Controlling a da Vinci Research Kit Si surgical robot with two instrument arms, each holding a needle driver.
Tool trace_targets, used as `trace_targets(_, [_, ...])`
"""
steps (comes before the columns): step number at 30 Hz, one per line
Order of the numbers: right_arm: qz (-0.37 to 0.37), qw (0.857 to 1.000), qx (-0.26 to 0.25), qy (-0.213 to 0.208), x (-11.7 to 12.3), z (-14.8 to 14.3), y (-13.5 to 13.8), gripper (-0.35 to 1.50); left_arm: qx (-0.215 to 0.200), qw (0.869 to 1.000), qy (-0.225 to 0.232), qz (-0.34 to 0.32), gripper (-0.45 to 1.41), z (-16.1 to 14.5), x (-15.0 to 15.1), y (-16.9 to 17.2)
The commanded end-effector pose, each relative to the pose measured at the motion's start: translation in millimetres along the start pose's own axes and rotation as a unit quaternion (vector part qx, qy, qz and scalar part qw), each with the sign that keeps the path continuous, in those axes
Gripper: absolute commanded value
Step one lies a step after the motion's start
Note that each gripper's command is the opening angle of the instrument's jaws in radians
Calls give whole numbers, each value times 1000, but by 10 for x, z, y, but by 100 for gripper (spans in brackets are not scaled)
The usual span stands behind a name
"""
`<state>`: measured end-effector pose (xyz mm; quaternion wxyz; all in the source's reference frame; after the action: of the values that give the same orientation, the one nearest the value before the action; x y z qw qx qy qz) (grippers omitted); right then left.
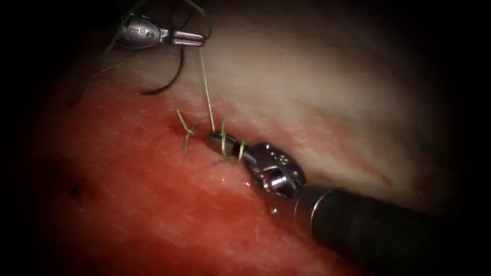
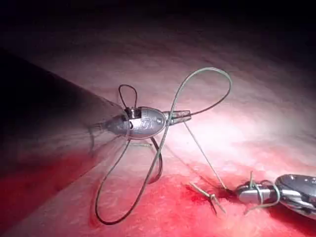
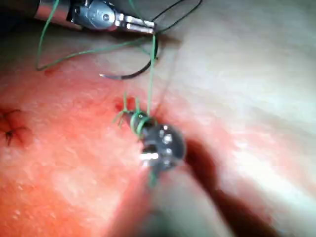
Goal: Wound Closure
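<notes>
Two thread [image 1: 207, 87] loops wrap the right pincer [image 1: 210, 139], closed at the cut; left pincer [image 1: 200, 39] grips thread.

Dark surround, bright central light

Two end effectors: the left end effector [image 1: 197, 38] and the right end effector [image 1: 212, 138]. One curved needle [image 1: 171, 82]. One green thread [image 1: 207, 92], wound in two turns around the right one. One tied knot [image 1: 186, 131]. One tissue [image 1: 332, 102].
</notes>
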<state>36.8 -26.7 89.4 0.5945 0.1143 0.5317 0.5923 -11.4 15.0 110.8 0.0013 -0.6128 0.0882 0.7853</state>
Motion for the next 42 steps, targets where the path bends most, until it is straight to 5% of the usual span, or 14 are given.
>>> trace_targets(1, [-4,1000,-4,3,-12,2,-8,-35,8,1000,-8,-1,-45,15,-14,-19])
trace_targets(13, [-49,998,24,-1,-44,-38,-31,-35,37,999,-27,-7,-45,64,-56,-91])
trace_targets(29, [-80,995,64,-21,-88,-68,-77,-35,48,998,-34,-14,-45,75,-70,-123])
trace_targets(42, [-88,993,66,-34,-107,-70,-77,-35,64,997,-47,-15,-45,92,-99,-173])
